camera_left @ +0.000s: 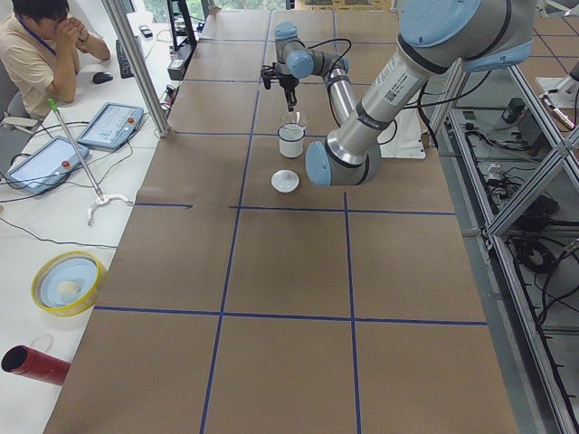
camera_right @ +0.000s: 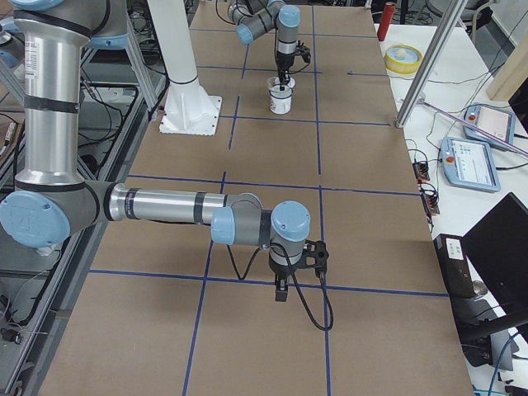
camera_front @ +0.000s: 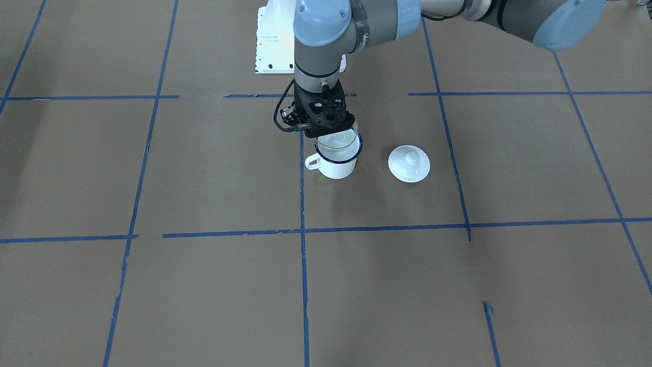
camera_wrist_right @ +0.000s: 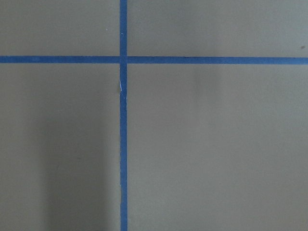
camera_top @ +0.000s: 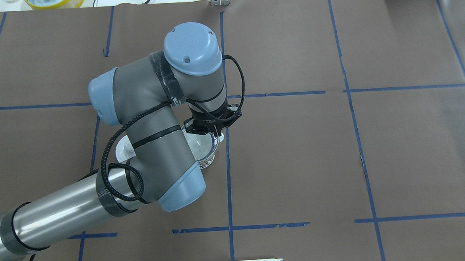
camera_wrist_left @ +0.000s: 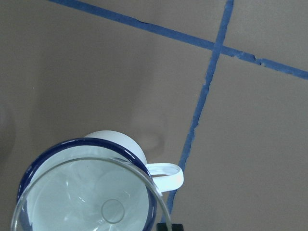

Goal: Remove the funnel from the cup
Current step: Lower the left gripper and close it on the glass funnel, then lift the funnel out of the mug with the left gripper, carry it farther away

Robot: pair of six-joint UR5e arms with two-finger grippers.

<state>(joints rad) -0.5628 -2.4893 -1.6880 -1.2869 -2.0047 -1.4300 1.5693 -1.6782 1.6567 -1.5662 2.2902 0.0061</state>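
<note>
The cup (camera_front: pixel 336 167), a white mug with a dark blue rim, stands near the table's middle, its handle (camera_wrist_left: pixel 166 175) pointing toward a blue tape line. The clear funnel (camera_front: pixel 337 138) is just above the cup's mouth and tilted off its rim; the left wrist view shows its bowl (camera_wrist_left: pixel 91 199) over the cup (camera_wrist_left: pixel 113 140). My left gripper (camera_front: pixel 329 128) comes straight down and is shut on the funnel's rim. My right gripper (camera_right: pixel 280 290) shows only in the exterior right view, far from the cup (camera_right: pixel 280 101), low over bare table; I cannot tell whether it is open or shut.
A round white domed lid (camera_front: pixel 409 163) with a knob lies on the table beside the cup. The robot's white base plate (camera_front: pixel 270 46) is behind the cup. A yellow bowl (camera_left: pixel 68 282) and a red cylinder (camera_left: pixel 32 363) sit off the table's edge, near an operator.
</note>
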